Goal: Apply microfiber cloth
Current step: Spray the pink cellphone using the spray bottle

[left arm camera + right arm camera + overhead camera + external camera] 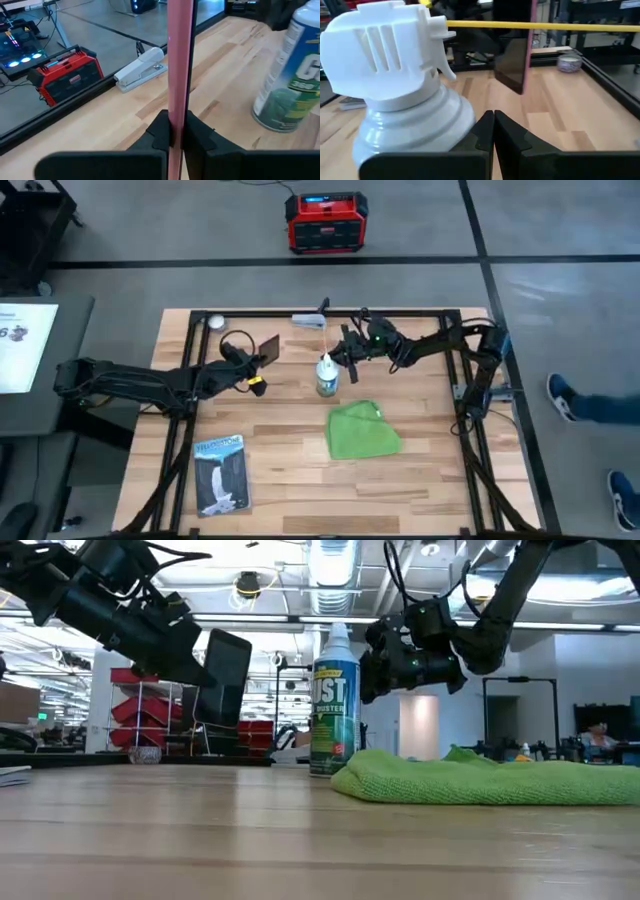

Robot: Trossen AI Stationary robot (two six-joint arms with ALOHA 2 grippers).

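Note:
The microfiber cloth (362, 432) is a bright green rumpled square lying flat on the table right of the middle, also seen in the low view (480, 780). No gripper touches it. My left gripper (256, 359) is shut on a pink phone (266, 347) held above the table's far left part. My right gripper (345, 356) hangs shut beside the top of a spray can (327, 376). The can stands upright on its base just beyond the cloth, its white nozzle cap (390, 55) carrying a yellow straw (535, 24). My left gripper pinches the phone's two flat faces between its fingers (160, 132), at the phone's near edge (176, 117). The phone (228, 675) stands out beyond the fingertips, tilted and lifted clear of the table. My right gripper is close to the can's neck; whether it touches I cannot tell.
A blue-grey booklet (220, 473) lies near the front left. A grey stapler (310, 320) and a small white round object (215, 321) sit at the far edge. A red device (327, 222) stands on the floor beyond the table. Bare wood lies between booklet and cloth.

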